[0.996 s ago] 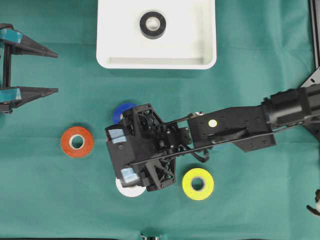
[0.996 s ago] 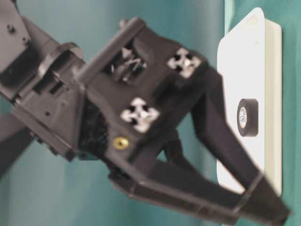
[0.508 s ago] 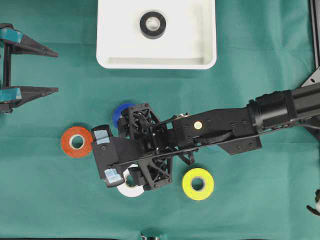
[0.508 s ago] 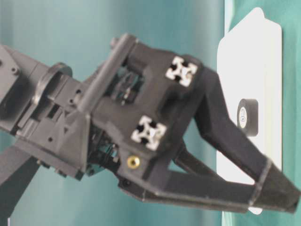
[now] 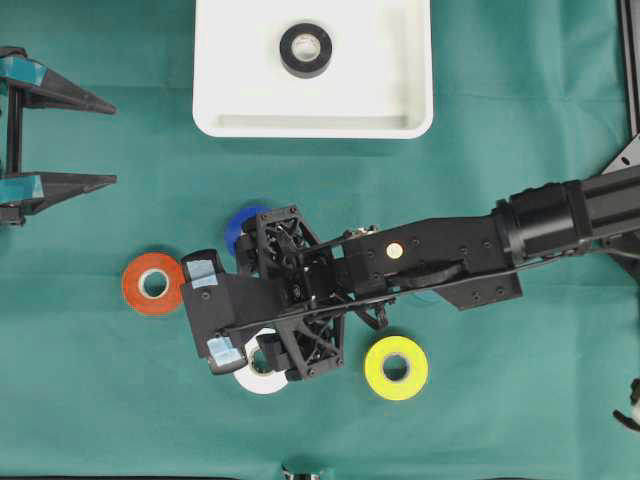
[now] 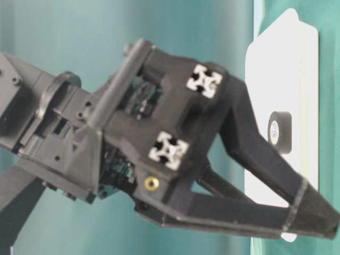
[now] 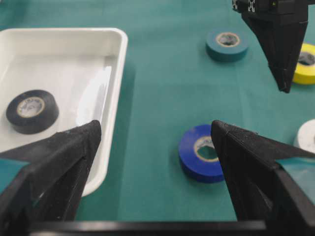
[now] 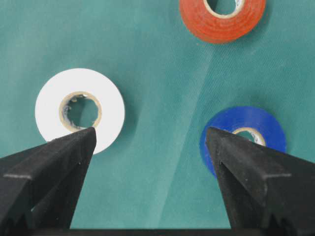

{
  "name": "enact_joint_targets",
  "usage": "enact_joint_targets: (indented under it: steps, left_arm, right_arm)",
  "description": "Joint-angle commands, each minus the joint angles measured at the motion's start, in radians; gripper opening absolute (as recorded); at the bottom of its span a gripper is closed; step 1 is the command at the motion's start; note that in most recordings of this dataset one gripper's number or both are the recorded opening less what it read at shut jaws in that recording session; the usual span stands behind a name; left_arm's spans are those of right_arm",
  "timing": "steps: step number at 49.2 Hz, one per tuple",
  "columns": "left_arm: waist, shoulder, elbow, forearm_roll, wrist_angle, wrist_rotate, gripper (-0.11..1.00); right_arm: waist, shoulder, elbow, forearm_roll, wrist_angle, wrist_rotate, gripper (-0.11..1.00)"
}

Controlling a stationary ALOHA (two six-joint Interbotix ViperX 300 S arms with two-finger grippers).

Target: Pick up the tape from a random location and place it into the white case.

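Between the wide-spread fingers of the right gripper (image 8: 150, 162) lies bare green cloth (image 8: 162, 64): a white tape (image 8: 80, 110) sits just at its one fingertip, a blue tape (image 8: 243, 129) at the other, an orange tape (image 8: 222, 14) farther ahead. Off to the side, the left gripper (image 5: 105, 140) hangs wide open. Well beyond, the white case (image 5: 230, 70) holds a black tape (image 5: 305, 49).

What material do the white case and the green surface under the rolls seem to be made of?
The white case looks like smooth, glossy plastic: light reflects on its inner wall, and its corners are rounded as if moulded. The green surface looks like woven cloth with a matt finish: fine weave lines and soft creases show in the right wrist view.
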Motion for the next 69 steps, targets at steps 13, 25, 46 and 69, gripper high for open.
enact_joint_targets:
  steps: [13, 25, 46, 69]
  left_arm:
    - [0.003, 0.008, -0.008, -0.003, -0.003, 0.0, 0.98]
    - [0.003, 0.008, -0.009, -0.003, -0.003, 0.0, 0.98]
    - [0.003, 0.008, -0.008, -0.003, -0.003, 0.0, 0.98]
    - [0.005, 0.008, -0.006, -0.003, -0.003, 0.0, 0.98]
  right_arm:
    - [0.002, 0.032, -0.029, -0.002, -0.005, 0.014, 0.89]
    - [0.011, 0.064, -0.015, -0.009, -0.023, 0.038, 0.89]
    - [0.026, 0.15, -0.012, -0.009, -0.08, 0.067, 0.89]
    - [0.029, 0.256, -0.009, -0.009, -0.129, 0.087, 0.89]
